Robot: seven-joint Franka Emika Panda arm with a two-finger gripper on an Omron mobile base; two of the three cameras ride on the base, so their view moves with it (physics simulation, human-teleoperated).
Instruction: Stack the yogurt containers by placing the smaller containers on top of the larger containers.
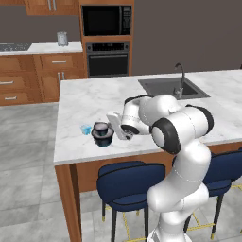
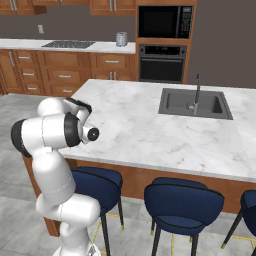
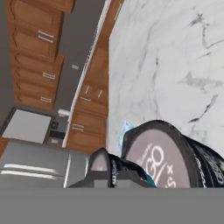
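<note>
So in the left base view the white arm bends over the front left part of the marble island worktop [image 1: 94,94], a bit right of centre of the frame. The gripper [image 1: 109,124] is right beside the stacked tubs, its fingers mostly hidden behind the hand from this angle. The jaws are shut all the way, and I honestly can't tell from these pictures whether they're pinching anything.

The wide dark tub [image 1: 102,138] sits on the worktop near the front edge, and the small dark tub [image 1: 100,127] is sitting in the top of it, upright as far as I can see. The tiny light-blue cup [image 1: 86,129] stands on the marble just left of that stack, close but apart from it.

The hand view is rolled sideways. The wide dark tub [image 3: 175,159] takes up the lower right of that frame, showing a pale grey face with some lettering on it. The small dark tub [image 3: 101,162] is at lower centre, right up against the dark fingertips. A sliver of the light-blue cup [image 3: 124,131] peeks out just above the wide tub's rim, with marble stretching off to the upper right.

In the right base view the arm's elbow at the left of the frame blocks the tubs. The sink [image 2: 195,104] with its faucet is set into the island at upper right, and blue stools [image 2: 182,202] are tucked under the front edge along the bottom.
</note>
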